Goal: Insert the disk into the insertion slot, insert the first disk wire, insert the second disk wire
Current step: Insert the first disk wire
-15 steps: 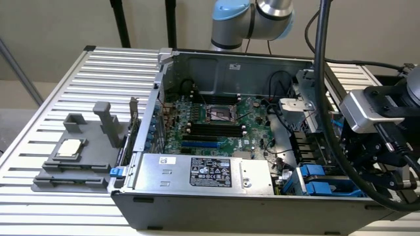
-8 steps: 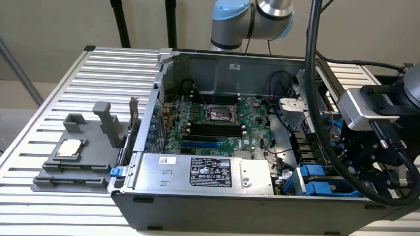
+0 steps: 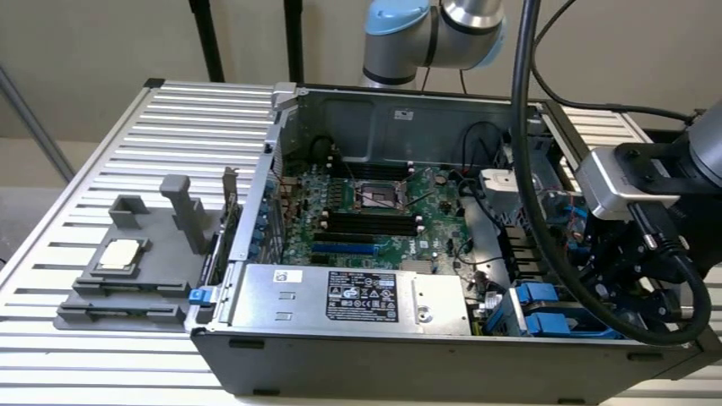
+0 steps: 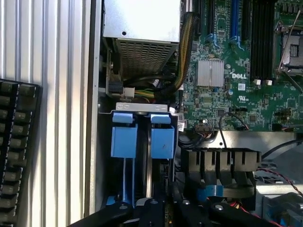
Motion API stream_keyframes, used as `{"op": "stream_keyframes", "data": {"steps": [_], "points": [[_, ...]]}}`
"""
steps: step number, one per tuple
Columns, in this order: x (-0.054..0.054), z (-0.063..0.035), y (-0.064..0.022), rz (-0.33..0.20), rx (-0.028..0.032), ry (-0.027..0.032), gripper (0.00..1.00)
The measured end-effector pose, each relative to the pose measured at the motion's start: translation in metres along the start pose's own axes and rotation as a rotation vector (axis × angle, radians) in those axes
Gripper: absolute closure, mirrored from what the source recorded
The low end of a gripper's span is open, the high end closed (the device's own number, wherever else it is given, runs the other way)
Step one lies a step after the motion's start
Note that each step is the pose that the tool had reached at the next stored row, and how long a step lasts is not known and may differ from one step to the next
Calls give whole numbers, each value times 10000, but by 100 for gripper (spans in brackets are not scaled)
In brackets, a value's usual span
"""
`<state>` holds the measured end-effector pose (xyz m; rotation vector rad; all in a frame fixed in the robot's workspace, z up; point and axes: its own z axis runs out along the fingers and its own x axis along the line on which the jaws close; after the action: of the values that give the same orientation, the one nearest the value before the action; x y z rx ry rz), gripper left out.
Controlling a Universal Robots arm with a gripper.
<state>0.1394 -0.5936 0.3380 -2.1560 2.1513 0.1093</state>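
The insertion slot (image 4: 106, 156) is the drive cage at the open computer case's front corner, at the exterior view's right (image 3: 539, 311). Two bright blue carrier tabs (image 4: 162, 141) stand side by side in it. A thin grey edge between them is the disk (image 4: 148, 172), seen end-on and sitting down in the cage. My gripper (image 4: 160, 210) hangs right over this cage with its black fingers (image 4: 142, 208) together, and I cannot tell whether they pinch anything. In the exterior view the gripper (image 3: 615, 292) is half hidden behind thick black cables.
The silver power supply box (image 3: 350, 296) lies beside the cage, with the green motherboard (image 3: 373, 211) behind it. Bundled cables (image 4: 182, 56) and a black fan shroud (image 4: 220, 161) crowd the cage's side. A grey fixture (image 3: 135, 271) holding a chip rests on the slatted table (image 3: 101, 169).
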Motion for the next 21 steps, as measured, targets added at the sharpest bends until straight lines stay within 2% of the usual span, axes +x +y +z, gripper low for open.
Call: {"op": "stream_keyframes", "data": {"steps": [4,10,16,19,21], "points": [[-9,7,0,83,10,72,84],[-29,18,1,130,16,228,84],[-61,27,0,153,20,294,84],[-72,24,0,180,21,366,84],[-74,25,0,209,25,394,84]]}}
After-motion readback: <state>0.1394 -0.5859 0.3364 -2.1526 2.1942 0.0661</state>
